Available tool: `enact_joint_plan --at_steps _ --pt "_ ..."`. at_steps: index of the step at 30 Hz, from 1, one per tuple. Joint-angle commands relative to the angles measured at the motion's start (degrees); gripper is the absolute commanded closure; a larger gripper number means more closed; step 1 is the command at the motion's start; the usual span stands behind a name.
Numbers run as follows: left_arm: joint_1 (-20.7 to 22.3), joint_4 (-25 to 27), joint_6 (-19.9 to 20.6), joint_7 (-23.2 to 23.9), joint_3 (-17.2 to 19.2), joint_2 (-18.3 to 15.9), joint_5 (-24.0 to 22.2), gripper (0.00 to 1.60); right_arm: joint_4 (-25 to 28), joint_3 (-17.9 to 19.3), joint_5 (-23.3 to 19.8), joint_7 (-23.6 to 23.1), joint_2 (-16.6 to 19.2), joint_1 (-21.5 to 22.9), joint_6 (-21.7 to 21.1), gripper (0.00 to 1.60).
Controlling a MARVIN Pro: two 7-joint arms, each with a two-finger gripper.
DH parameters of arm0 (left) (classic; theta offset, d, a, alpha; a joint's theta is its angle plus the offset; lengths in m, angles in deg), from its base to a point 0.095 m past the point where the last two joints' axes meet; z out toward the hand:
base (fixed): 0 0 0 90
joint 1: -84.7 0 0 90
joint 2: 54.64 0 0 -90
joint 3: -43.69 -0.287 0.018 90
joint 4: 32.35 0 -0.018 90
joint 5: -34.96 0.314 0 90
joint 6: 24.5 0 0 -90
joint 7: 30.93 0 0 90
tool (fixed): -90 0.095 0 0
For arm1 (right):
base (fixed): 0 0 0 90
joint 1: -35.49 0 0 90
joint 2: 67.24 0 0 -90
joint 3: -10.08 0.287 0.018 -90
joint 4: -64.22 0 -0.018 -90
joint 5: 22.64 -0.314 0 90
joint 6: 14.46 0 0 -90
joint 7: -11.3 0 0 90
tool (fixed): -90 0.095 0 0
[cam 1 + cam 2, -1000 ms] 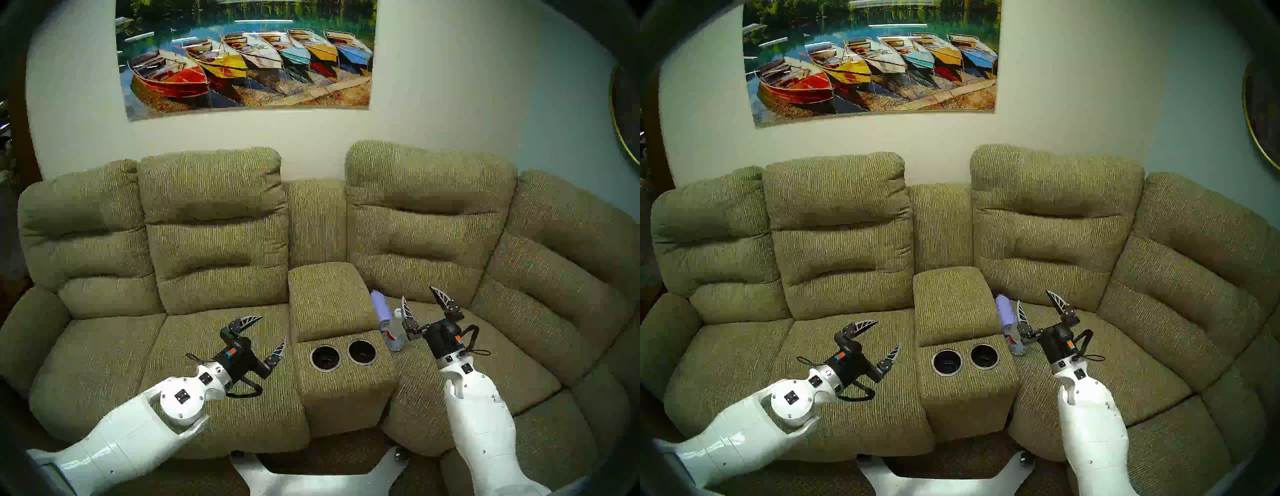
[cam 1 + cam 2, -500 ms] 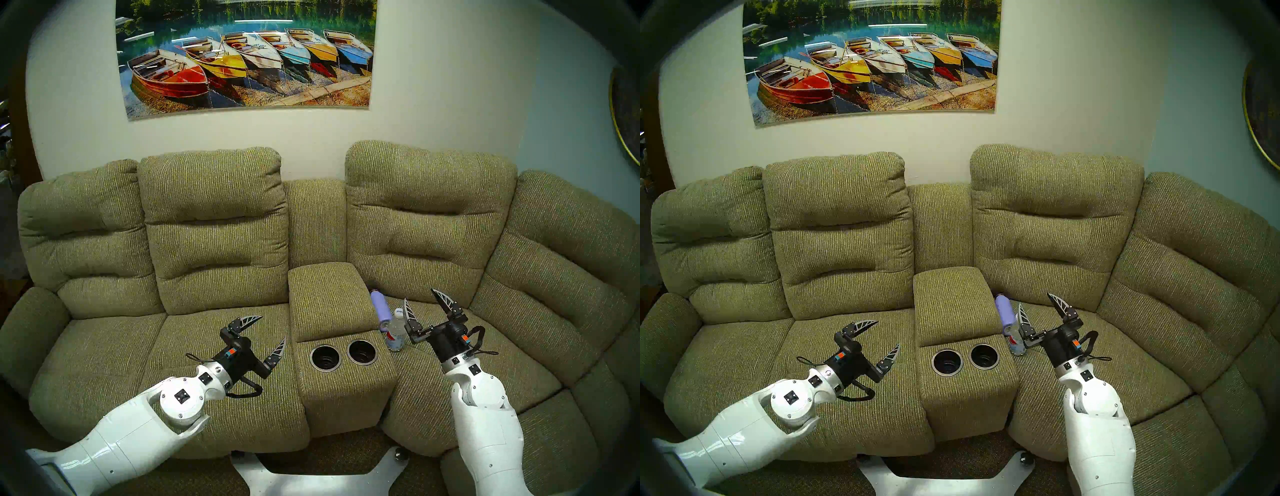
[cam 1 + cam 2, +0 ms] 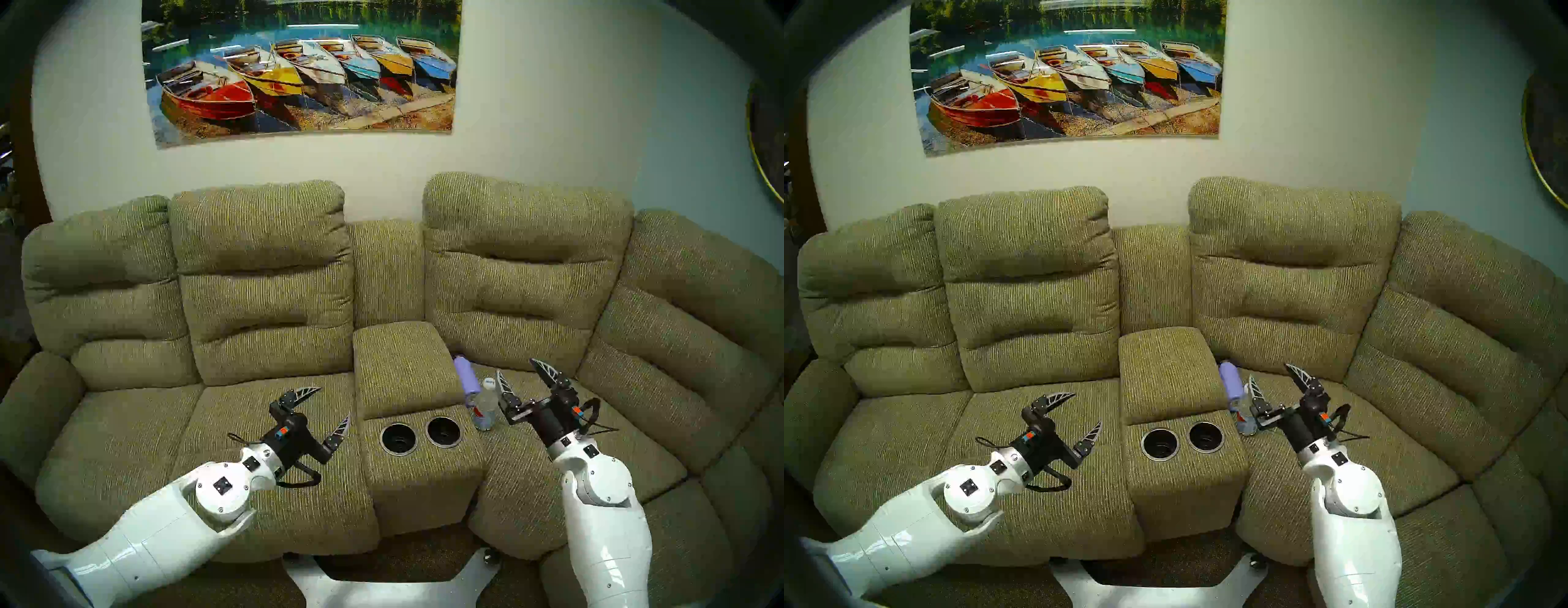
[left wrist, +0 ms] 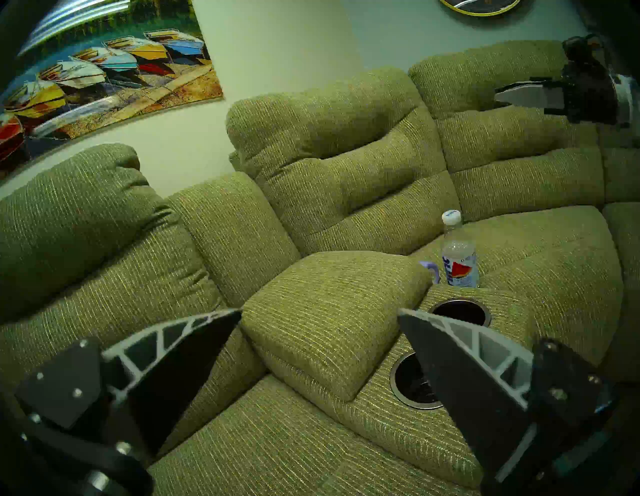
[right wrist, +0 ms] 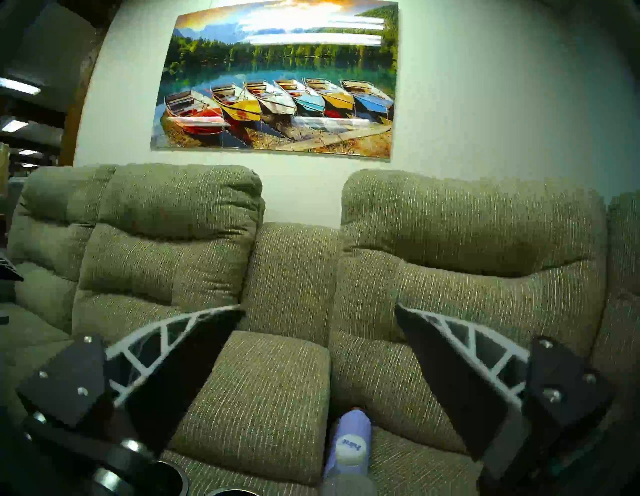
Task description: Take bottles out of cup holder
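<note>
Both wells of the cup holder sit vacant in the near end of the olive sofa console, silver rims showing, black inside. The clear water bottle w/ white cap and red-white label stands upright on the right seat cushion, just beside the console's right wall. The lavender flask lies on its side right behind it, farther back along the same wall, touching or nearly touching the bottle; can't tell which.

My right gripper hangs above the right cushion, jaws spread wide, gripping nothing; its left finger is just right of the bottle, apart from it. My left gripper hovers over the left seat cushion, near the console's left side, jaws also wide apart, holding nothing.

Boat picture on the far wall above the sofa.
</note>
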Motion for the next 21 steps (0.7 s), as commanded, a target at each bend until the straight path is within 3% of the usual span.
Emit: enact_joint_plan --at_steps 1,11,21 --pt "0.0 1.1 -0.6 -0.1 0.2 0.0 0.0 0.0 6.9 0.0 1.2 1.4 -0.7 -2.6 -5.4 0.0" --pt "-0.1 1.2 -0.7 -0.2 0.1 -0.1 -0.1 0.0 13.9 0.2 4.0 3.7 -2.0 -5.5 -14.0 0.0" --pt "-0.1 1.2 -0.7 -0.2 0.1 -0.2 -0.1 0.0 15.0 0.3 4.8 3.9 -2.4 -5.7 -16.0 0.0"
